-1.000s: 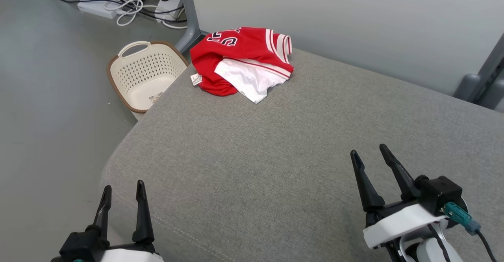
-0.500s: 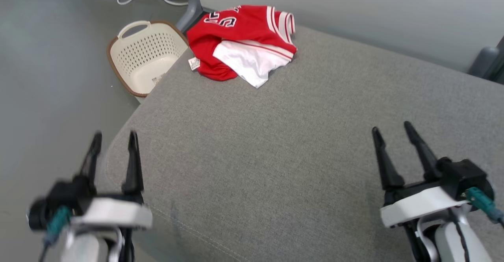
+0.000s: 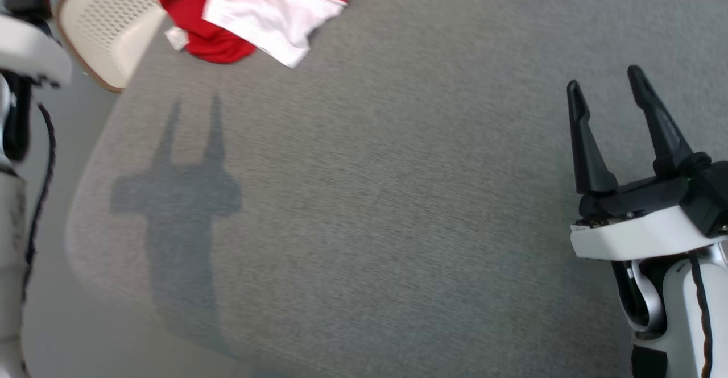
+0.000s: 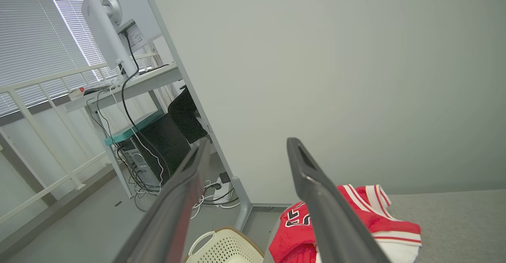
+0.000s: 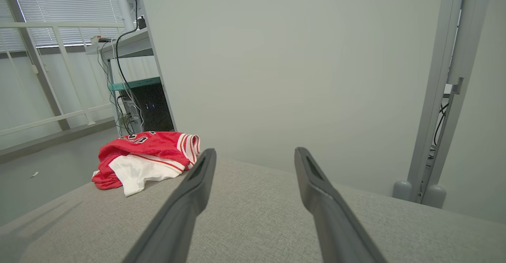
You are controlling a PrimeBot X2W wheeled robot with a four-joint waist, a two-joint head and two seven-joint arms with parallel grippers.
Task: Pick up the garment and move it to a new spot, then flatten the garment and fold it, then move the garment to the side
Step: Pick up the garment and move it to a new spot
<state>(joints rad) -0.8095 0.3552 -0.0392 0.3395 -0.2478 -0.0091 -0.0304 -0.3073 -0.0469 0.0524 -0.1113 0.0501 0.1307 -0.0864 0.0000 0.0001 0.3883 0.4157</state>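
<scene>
In the head view the garment (image 3: 250, 14), a crumpled red and white jersey, lies at the far left corner of a grey fabric cushion (image 3: 398, 196), its left edge just beside a cream perforated basket (image 3: 102, 25) that stands off the cushion's corner. The right arm (image 3: 660, 236) rises from the lower right, its white wrist housing over the cushion and its two dark fingers (image 3: 588, 145) pointing up and slightly left, with the right jaws standing wide apart and holding nothing, well apart from the garment. The left arm (image 3: 23, 48) shows at the left edge as a white housing with a dark cable (image 3: 42, 156) hanging below it, raised beside the cushion, and a two-pronged shadow (image 3: 182, 173) falls on the fabric near the left rim. In the left wrist view the left jaws are spread wide and empty, angled upward toward a pale wall (image 4: 336, 65). The garment sits low behind the right-hand finger, the basket's rim is at the bottom, and a desk (image 4: 130, 85) with a monitor (image 4: 104, 14) is off to the left. In the right wrist view the right jaws gape, empty, over the cushion, nearly level with it. The garment lies ahead and to the left, and a grey post (image 5: 438, 97) stands at the right.
</scene>
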